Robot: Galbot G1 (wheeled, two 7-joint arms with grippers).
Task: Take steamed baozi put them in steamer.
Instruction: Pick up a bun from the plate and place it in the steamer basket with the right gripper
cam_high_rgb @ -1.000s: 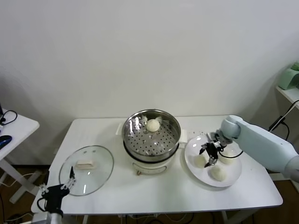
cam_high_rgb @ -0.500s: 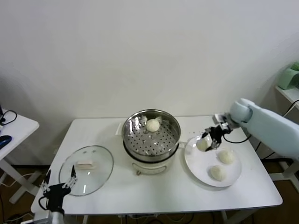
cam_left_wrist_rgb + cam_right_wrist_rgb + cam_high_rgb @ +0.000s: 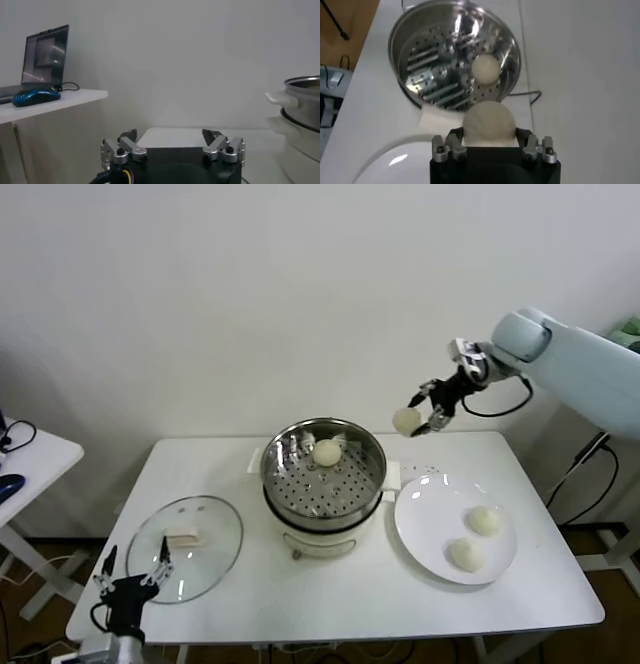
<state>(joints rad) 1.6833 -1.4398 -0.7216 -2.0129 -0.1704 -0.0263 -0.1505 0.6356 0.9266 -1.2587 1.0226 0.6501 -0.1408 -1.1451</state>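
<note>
White table [image 3: 330, 604] with steamer [image 3: 323, 484], glass lid [image 3: 186, 546] and white plate [image 3: 430, 529] on it.

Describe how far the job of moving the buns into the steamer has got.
Done: one bun lies in the steamer. In hand: the right tool holds a second bun, raised beside the steamer. Left: two buns remain on the white plate. The left tool waits, open, by the glass lid.

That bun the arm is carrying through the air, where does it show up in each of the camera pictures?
Head view: the carried bun hangs in the right gripper, up and right of the steamer.
Right wrist view: the same bun sits between the fingers, steamer beyond.
Left wrist view: not in it.
Shared landmark: the steamer, its edge also in the left wrist view.
</note>
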